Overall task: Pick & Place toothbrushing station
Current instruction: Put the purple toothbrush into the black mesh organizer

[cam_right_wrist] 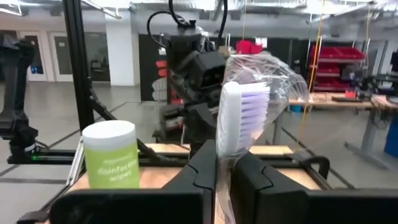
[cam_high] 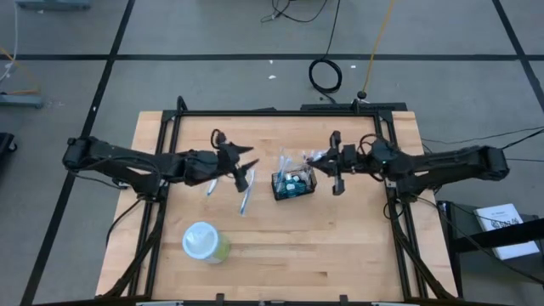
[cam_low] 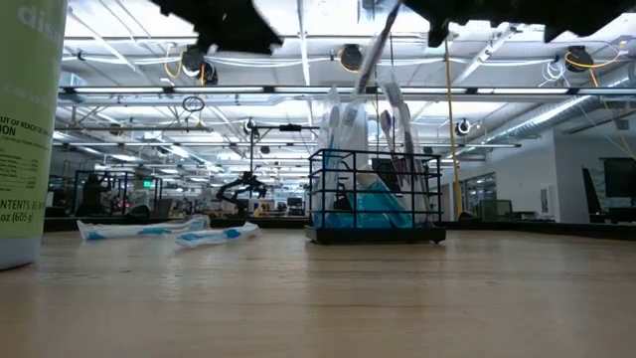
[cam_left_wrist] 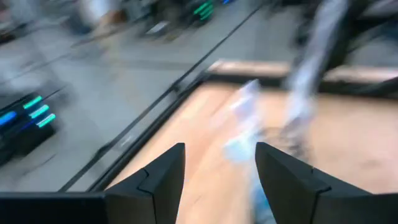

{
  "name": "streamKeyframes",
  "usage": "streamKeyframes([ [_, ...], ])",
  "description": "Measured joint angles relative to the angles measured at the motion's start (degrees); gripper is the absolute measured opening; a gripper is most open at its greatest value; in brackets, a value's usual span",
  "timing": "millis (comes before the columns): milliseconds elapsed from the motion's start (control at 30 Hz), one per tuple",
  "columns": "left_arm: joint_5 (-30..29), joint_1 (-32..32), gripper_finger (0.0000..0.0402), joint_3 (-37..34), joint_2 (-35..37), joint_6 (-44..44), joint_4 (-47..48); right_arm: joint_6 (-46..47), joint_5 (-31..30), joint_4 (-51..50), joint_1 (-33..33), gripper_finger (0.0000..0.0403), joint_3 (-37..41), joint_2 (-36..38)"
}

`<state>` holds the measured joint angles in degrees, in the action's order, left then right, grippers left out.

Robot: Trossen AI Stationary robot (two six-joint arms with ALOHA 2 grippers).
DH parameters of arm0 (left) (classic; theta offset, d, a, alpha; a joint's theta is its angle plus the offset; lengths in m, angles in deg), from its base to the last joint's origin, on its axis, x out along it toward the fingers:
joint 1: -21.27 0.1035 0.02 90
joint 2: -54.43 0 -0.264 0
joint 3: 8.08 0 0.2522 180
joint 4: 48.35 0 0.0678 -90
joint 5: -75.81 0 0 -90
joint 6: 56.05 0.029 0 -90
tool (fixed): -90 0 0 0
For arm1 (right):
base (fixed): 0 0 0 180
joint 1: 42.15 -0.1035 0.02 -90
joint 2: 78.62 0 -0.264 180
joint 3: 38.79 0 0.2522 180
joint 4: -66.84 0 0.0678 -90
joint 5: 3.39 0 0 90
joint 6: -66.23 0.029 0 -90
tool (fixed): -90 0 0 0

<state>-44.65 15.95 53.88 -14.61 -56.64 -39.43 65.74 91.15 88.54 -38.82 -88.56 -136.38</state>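
The toothbrushing station [cam_high: 293, 184], a small black wire caddy [cam_low: 376, 199], stands on its base at the table's middle with wrapped items upright in it. My right gripper [cam_high: 321, 159] is just right of it and higher, shut on a wrapped toothbrush [cam_right_wrist: 239, 118]. My left gripper [cam_high: 248, 167] hovers open to the caddy's left, its fingers [cam_left_wrist: 168, 180] holding nothing. Two wrapped toothbrushes [cam_high: 211, 187] [cam_high: 246, 202] lie flat on the table below and beside it. My right gripper pinches the wrapped toothbrush between its two fingers just below the head [cam_right_wrist: 225, 149]. The bristled head and clear wrap stick out past the fingertips. The fingers come roughly level from the table's right side. The brush [cam_low: 373, 50] slants above the caddy, off the table.
A pale-green canister with a whitish lid [cam_high: 204, 242] stands at the near left of the table. The two loose brushes [cam_low: 139, 230] [cam_low: 214, 236] lie left of the caddy. Bare wood stretches along the near edge and to the right.
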Motion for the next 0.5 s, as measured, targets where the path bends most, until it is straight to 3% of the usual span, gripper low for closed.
streamKeyframes([
  [67,-4.5,0.0,0.0197,0.0,0.1,-2.6,4.2,0.8,-0.5,-4.8,0.0,0.0012,0.0,3.7],
  [167,-6.0,0.0,0.019,-0.1,0.1,-5.7,7.8,2.2,-2.7,-11.4,0.0,0.0012,0.0,8.6],
  [333,-6.1,0.1,0.0178,-3.1,0.1,-7.5,6.1,4.3,-4.7,-20.3,0.0,0.0012,0.0,13.3],
  [500,-5.9,1.1,0.0171,-6.8,0.1,-8.6,1.6,5.1,-4.5,-21.1,0.0,0.0012,0.0,14.0],
])
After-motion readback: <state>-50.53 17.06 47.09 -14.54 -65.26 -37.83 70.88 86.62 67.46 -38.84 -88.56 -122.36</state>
